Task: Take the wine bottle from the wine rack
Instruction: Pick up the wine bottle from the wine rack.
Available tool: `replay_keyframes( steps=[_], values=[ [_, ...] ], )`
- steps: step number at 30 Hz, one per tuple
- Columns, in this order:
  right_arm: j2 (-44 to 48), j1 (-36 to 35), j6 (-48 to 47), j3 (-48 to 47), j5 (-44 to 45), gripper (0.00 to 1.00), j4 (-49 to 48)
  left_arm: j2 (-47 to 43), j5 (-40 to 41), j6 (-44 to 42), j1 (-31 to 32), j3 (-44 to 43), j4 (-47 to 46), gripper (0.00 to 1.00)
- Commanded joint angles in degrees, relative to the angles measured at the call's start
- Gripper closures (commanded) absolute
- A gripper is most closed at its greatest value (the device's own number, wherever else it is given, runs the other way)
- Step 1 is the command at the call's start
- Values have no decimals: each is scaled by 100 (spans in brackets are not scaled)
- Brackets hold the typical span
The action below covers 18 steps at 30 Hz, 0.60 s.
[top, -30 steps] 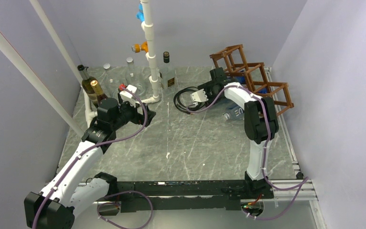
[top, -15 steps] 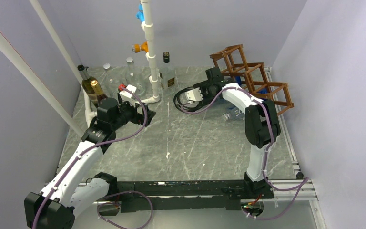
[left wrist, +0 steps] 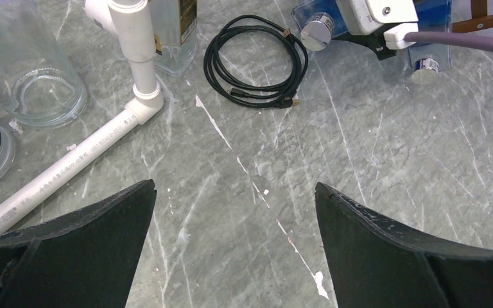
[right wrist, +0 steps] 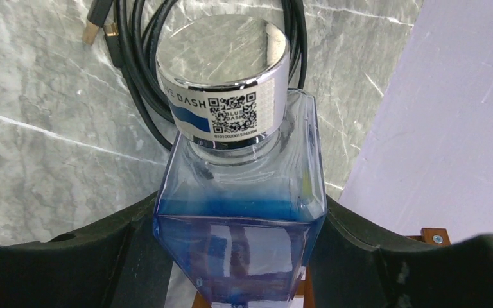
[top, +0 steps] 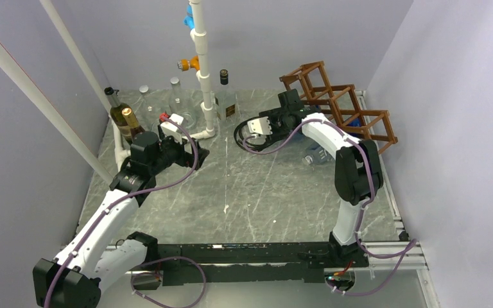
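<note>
Lilac-walled work cell, grey marbled counter (top: 257, 192): my right fingers (top: 275, 122) are clamped from above on the flat sides of the wine bottle (right wrist: 231, 167). It is a square-shouldered bottle of blue-tinted clear glass, topped by a mirror-bright chrome cap with a printed code label.

The bottle lies level, its cap end out over a loose coil of black cable (left wrist: 257, 61) and its base end toward the wine rack (top: 340, 102). My wrist hides the base from above, so I cannot tell whether it has cleared the cell.

The rack is an open frame of reddish-brown wooden bars, its cells set diamond-wise. It stands in the far right corner, close to the back and side walls, beside the aluminium rail (top: 390, 186) that edges the counter. Something blue shows inside one cell. A clear bottle (top: 313, 155) lies on its side just in front of the rack, below my forearm.

My left fingers (top: 196, 154) are spread wide with nothing between them, hovering over veined stone. Just beyond them are a white plastic pipe (left wrist: 135, 77) with an elbow joint and a round glass jar (left wrist: 32, 83). Upright bottles (top: 125, 122) line the far left edge. The widest open stretch of stone runs between my two arms toward their bases.
</note>
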<state>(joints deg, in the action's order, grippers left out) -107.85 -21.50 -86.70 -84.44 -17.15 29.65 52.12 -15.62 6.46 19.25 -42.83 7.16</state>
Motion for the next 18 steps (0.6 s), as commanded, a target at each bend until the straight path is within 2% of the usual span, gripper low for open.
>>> replay_keyframes(
  steps=[1,10,18],
  values=[
    [393,-12,612,37,-339,100,410,-31,-126,-92,-35,-235,-127,1],
    [506,-32,636,198,-412,100,390,-17,-169,-83,-44,-234,-136,0],
    [604,-329,162,701,-85,100,333,20,-161,-92,-52,-235,-134,1]
  ],
)
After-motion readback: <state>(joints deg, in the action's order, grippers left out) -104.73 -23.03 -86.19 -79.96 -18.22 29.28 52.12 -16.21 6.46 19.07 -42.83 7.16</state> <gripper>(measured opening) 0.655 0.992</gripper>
